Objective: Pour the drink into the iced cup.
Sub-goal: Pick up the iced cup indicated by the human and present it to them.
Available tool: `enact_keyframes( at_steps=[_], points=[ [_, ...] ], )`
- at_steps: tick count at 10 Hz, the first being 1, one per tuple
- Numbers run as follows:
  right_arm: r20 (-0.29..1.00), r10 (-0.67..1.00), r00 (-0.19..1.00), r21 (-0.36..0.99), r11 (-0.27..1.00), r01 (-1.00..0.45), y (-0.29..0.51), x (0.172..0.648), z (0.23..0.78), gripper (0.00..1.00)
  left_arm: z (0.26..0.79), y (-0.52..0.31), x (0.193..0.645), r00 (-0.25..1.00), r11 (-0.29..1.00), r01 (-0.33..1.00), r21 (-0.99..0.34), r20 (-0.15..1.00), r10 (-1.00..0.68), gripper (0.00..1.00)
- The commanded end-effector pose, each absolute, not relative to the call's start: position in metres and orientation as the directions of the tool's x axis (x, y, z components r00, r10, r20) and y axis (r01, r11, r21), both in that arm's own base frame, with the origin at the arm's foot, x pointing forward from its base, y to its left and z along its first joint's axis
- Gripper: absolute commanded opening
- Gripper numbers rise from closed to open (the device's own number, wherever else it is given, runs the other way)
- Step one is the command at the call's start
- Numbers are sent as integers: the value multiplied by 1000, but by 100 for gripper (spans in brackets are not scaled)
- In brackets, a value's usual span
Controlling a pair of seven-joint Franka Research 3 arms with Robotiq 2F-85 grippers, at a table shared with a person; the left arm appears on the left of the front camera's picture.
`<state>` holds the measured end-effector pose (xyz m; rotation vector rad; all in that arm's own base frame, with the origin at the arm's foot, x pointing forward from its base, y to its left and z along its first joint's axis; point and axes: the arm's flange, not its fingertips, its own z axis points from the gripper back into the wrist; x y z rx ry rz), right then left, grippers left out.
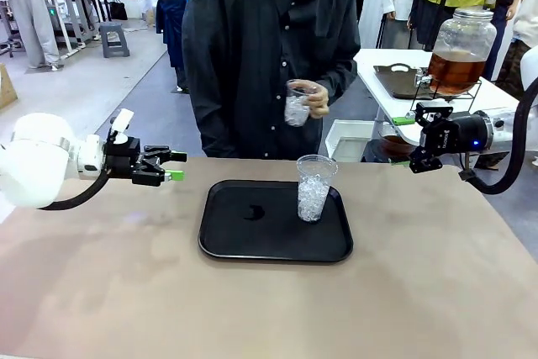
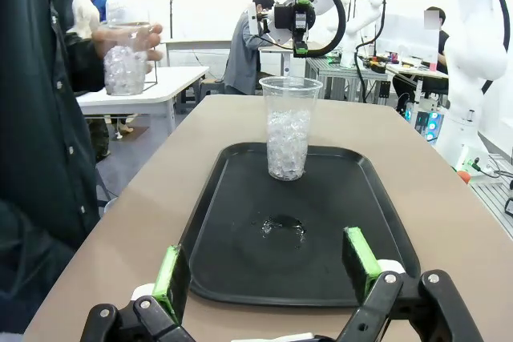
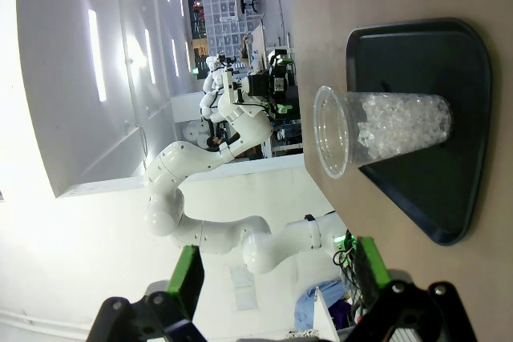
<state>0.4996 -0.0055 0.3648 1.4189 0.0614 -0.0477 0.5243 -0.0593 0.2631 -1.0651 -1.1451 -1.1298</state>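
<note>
One broad tan desk lay under everything, and across it stood a person in a dark shirt, close against the far edge. Next in size was the black tray, flat on the desk near the middle, between my two arms. Off to my right, on a white side table beyond the desk, a big glass jar sat on a wire stand, and the drink, amber and see-through, filled its lower part; none of it was in any cup. The iced cup stood upright on the tray's right-hand part, clear plastic, ice heaped in its lower half, nothing touching it. The person's hand held a second cup with ice at chest height, well above the desk. My left claw hung over the desk to the left of the tray, pointing toward it, its jaws spread wide and gripping nothing. My right claw hovered past the desk's right far corner, pointing in toward the cup, likewise wide open and empty. Smallest was a wet patch on the tray's bare middle, just left of the iced cup.
</note>
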Motion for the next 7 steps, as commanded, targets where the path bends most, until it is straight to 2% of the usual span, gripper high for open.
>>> enact_keyframes(
  at_steps=[1,7],
  points=[
    [-68,1,998,986,152,67,-5,500,366,100,263,-58,524,62,129,990,-49,993,-100,100],
    [-68,1,998,986,152,67,-5,500,366,100,263,-58,524,62,129,990,-49,993,-100,100]
  ],
)
